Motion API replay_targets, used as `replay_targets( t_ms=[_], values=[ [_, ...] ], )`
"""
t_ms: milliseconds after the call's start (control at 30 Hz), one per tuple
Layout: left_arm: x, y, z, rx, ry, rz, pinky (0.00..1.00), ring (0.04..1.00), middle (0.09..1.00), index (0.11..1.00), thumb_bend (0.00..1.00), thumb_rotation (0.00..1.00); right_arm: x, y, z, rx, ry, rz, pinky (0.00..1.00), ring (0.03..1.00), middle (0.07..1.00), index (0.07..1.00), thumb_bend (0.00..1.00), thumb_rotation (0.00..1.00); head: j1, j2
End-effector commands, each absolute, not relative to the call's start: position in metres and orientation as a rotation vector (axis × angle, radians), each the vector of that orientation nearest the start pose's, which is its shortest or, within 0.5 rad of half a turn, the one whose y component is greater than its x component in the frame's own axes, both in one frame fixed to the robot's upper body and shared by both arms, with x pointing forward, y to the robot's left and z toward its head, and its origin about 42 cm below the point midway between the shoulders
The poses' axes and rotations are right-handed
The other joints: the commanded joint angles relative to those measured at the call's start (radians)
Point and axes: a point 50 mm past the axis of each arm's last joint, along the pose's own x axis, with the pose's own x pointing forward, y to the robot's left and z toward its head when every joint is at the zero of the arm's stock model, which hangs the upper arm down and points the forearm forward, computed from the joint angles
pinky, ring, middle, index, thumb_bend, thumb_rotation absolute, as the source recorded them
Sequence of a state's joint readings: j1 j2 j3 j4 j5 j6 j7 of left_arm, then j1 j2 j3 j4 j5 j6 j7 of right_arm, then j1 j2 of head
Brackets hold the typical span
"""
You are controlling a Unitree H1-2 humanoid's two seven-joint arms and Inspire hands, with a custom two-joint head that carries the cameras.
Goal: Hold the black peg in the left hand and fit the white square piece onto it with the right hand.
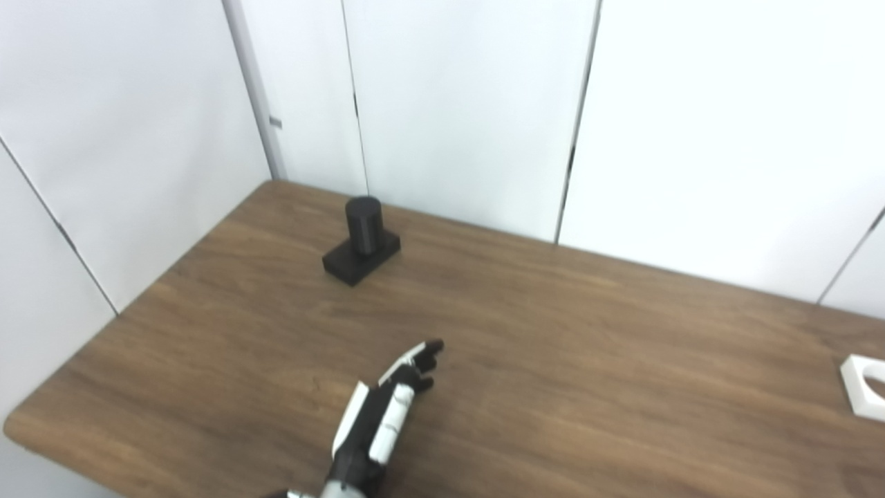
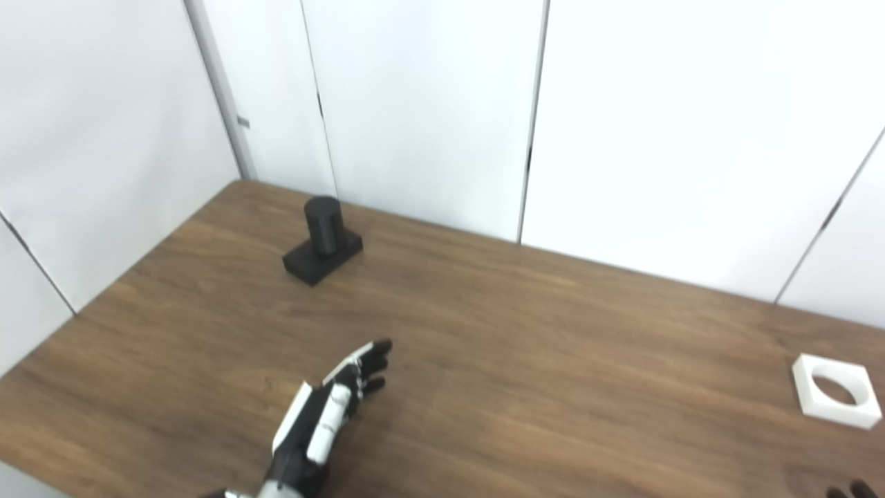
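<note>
Left hand (image 2: 325, 408) empty, fingers spread, black peg (image 2: 323, 240) upright, white square piece (image 2: 835, 400) far right

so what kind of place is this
Probably a robot test bench in a lab, not a home: a bare wooden table boxed in by plain white panels, with only a black peg and a white square piece on it.

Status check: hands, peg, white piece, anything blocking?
Left hand open, empty, short of black peg. Right hand barely in view, state unclear. White square piece flat at table's right edge. Path clear.
</note>
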State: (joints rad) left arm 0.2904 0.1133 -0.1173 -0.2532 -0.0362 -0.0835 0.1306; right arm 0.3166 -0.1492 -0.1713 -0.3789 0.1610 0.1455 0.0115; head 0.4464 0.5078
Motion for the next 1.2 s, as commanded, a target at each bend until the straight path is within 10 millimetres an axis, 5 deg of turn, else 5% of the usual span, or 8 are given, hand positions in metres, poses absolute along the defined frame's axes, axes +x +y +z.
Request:
replay_targets(
  t_ms=[0,300,533,833,1100,1167],
  values=[
    [0.191,0.204,0.102,-0.020,-0.057,0.062,0.91,0.937,0.933,0.877,0.64,1.00,0.177,-0.312,0.135,-0.067,0.022,-0.171,0.86,0.912,0.893,0.909,0.51,1.00,-0.005,0.000],
    [0.189,0.200,0.102,0.091,-0.067,0.082,0.91,0.935,0.930,0.883,0.59,0.97,0.173,-0.315,0.131,-0.072,0.019,-0.168,0.83,0.892,0.870,0.896,0.45,1.00,-0.024,-0.003],
    [0.185,0.207,0.116,0.208,-0.099,0.149,0.88,0.918,0.918,0.897,0.52,0.63,0.167,-0.316,0.130,-0.109,0.001,-0.146,0.82,0.884,0.865,0.890,0.46,0.97,-0.031,0.001],
    [0.208,0.249,0.174,0.360,-0.224,0.353,0.85,0.899,0.904,0.886,0.66,0.24,0.164,-0.310,0.131,-0.124,0.004,-0.128,0.83,0.880,0.871,0.880,0.49,0.97,-0.044,0.005],
    [0.236,0.280,0.200,0.625,-0.132,0.475,0.88,0.907,0.917,0.913,0.71,0.51,0.162,-0.308,0.132,-0.139,0.008,-0.121,0.85,0.880,0.863,0.870,0.50,0.99,-0.048,0.009],
    [0.243,0.286,0.202,0.666,-0.118,0.496,0.85,0.906,0.922,0.907,0.73,0.49,0.162,-0.308,0.132,-0.142,0.010,-0.115,0.86,0.886,0.865,0.872,0.51,1.00,-0.049,0.011]
  ],
)
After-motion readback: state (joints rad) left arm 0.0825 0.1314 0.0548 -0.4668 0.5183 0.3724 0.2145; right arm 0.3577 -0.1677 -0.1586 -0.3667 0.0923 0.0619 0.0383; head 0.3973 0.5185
